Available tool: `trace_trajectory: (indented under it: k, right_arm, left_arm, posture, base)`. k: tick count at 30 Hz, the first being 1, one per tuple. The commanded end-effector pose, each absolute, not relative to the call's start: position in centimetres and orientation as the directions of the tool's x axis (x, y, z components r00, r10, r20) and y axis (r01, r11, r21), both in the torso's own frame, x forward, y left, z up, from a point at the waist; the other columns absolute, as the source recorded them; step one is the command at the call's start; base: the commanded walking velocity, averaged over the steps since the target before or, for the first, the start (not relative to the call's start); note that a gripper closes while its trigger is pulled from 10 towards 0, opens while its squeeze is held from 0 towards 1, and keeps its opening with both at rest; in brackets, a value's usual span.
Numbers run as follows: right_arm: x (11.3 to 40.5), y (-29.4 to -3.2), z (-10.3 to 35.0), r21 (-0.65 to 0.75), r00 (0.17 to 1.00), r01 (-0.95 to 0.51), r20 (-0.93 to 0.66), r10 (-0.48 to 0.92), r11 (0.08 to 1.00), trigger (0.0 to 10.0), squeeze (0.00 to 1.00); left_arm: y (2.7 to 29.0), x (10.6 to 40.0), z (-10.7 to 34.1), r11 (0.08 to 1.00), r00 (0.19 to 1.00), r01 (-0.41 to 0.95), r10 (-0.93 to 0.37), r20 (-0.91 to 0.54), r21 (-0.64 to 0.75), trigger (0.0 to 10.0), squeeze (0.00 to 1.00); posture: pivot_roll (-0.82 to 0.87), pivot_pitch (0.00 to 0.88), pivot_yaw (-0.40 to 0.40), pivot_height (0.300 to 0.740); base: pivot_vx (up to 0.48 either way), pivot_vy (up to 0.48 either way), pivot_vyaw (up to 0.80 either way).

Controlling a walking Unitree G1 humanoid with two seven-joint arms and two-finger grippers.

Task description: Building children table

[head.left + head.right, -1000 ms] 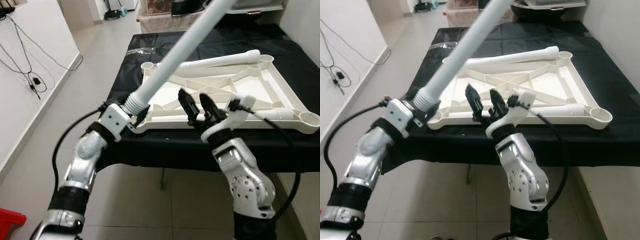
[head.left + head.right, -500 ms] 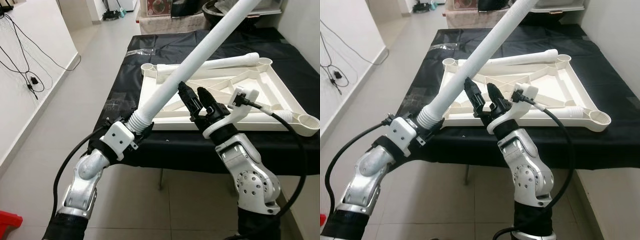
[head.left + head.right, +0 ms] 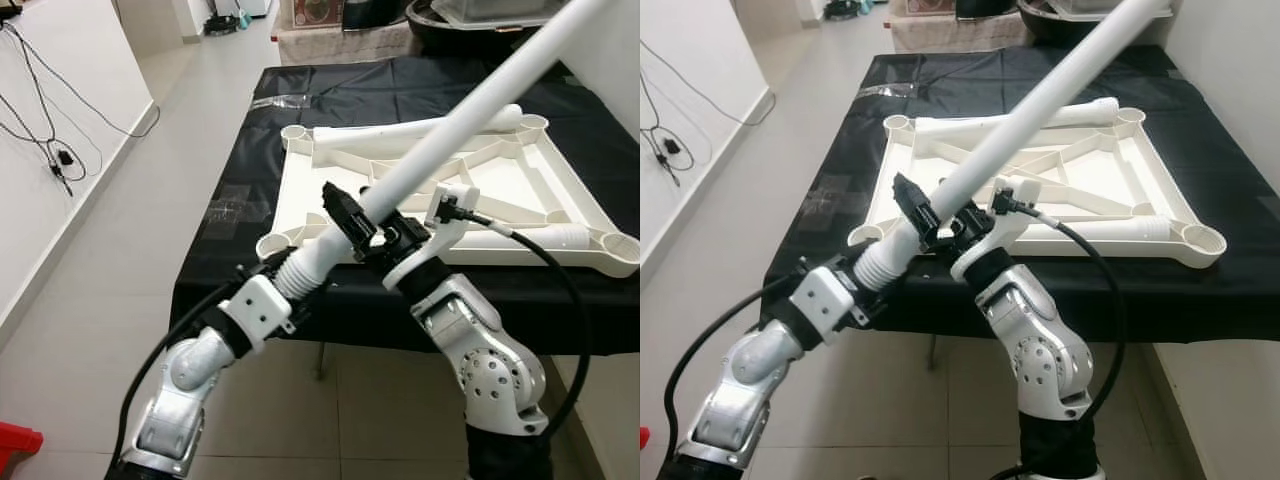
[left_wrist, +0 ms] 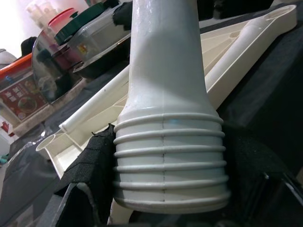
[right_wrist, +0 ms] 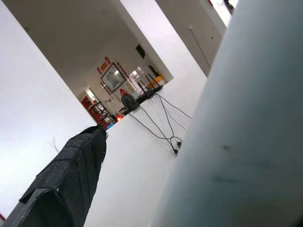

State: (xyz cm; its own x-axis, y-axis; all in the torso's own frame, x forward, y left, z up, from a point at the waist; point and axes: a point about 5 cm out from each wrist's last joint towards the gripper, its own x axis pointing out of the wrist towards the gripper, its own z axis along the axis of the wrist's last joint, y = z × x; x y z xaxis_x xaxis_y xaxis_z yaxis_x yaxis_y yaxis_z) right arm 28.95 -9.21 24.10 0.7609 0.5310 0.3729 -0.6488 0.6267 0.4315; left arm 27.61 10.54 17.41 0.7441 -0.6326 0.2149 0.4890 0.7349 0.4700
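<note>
Left gripper (image 3: 288,276) clamped table leg's (image 3: 470,107) ribbed end, lower centre; right gripper (image 3: 362,227) fingers straddled leg, closure unclear.

White table leg (image 3: 470,115) now lower, tilted rightward, between right end effector (image 3: 362,232) fingers

This looks like a room in a home. The floor (image 3: 150,200) has big pale tiles, and the walls (image 3: 60,120) are plain white. Black cables (image 3: 50,130) hang down one wall. A bench (image 3: 970,70) with a black cloth stands in the room. Behind it are plastic food boxes (image 4: 94,38) with lids. Red and gold pictures (image 5: 113,78) hang on a far wall.
</note>
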Motion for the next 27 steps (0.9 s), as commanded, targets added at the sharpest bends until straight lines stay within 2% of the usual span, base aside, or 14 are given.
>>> trace_trajectory:
  k: [1,7,27]
  right_arm:
    - [28.7,-8.9,23.7,0.434,0.755,-0.655,0.357,0.55,0.619,10.0,0.0]
    - [28.9,-9.2,22.9,0.461,0.769,-0.638,0.332,0.547,0.617,10.0,0.0]
    - [28.7,-10.0,21.9,0.499,0.748,-0.653,0.304,0.59,0.57,10.0,0.0]
  left_arm:
    - [10.5,27.3,17.3,0.734,0.747,0.488,-0.631,0.208,0.473,10.0,0.0]
    - [9.7,26.0,16.7,0.715,0.734,0.523,-0.655,0.182,0.463,10.0,0.0]
    - [9.7,24.8,16.0,0.688,0.719,0.558,-0.68,0.144,0.465,10.0,0.0]
  posture:
    - [0.04,0.122,0.038,0.74]
    - [0.04,0.123,0.039,0.74]
    - [0.05,0.123,0.038,0.74]
  base:
    - [0.0,0.0,0.0]
    - [0.0,0.0,0.0]
    - [0.0,0.0,0.0]
